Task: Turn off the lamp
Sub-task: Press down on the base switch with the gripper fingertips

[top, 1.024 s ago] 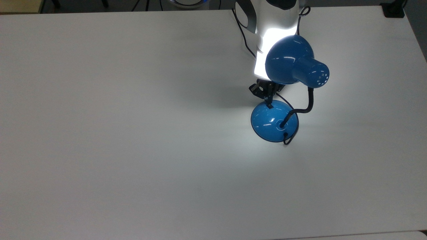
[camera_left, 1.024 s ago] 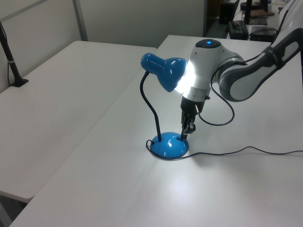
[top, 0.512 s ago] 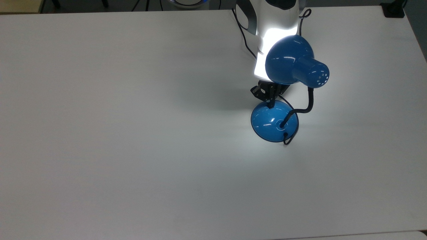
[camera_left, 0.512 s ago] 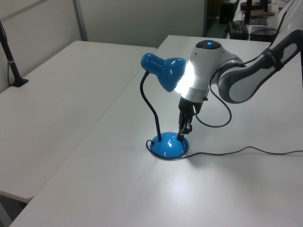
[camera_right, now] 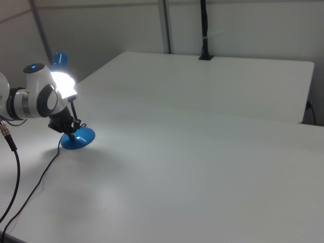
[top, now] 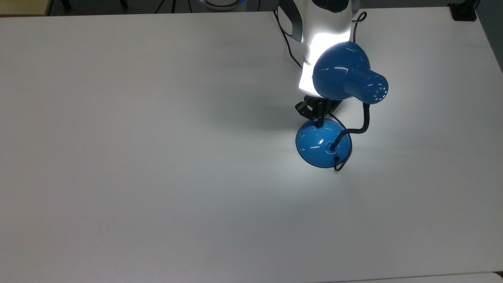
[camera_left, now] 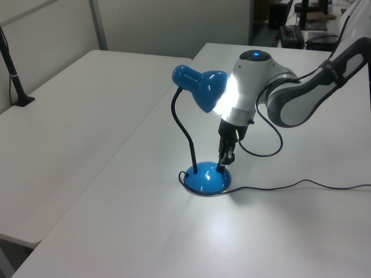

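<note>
The lamp is lit: its blue bell shade throws bright light on my arm's white shell and on the table. A black gooseneck runs down to the round blue base. My gripper points down with its black fingers shut together, the tip touching the base's far edge in the top view. In the left view the gripper meets the base at its right side, below the shade. In the right view the gripper stands over the base.
The lamp's thin black cord trails over the white table toward the left view's right. A second table adjoins it, with a black post. A black object sits at the top view's far right corner.
The gripper has shifted slightly toward the top view's right, its tip settling on the lamp base's edge. The lamp has stayed lit and has not moved.
</note>
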Available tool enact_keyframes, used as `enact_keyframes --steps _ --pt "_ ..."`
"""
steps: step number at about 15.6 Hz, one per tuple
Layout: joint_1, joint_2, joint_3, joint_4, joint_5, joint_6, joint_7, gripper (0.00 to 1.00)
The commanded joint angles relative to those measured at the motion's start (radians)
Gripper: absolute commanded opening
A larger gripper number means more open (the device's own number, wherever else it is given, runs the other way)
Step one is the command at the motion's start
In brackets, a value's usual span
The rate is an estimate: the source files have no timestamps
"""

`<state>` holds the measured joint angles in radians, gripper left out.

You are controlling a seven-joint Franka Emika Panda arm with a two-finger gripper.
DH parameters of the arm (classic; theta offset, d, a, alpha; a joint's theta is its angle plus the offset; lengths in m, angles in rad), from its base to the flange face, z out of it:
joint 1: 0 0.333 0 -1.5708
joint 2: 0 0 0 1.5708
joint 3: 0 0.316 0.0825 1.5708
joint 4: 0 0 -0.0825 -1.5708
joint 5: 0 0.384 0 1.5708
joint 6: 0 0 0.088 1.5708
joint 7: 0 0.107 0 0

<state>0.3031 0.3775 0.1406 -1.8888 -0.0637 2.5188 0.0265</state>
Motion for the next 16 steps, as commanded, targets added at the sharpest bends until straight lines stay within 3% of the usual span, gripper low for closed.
enact_keyframes --steps 1,16 --pt "0.013 0.011 -0.006 0.002 -0.005 0.018 0.024 0.0" --pt "0.004 0.008 -0.007 -0.019 -0.007 0.015 0.023 0.0"
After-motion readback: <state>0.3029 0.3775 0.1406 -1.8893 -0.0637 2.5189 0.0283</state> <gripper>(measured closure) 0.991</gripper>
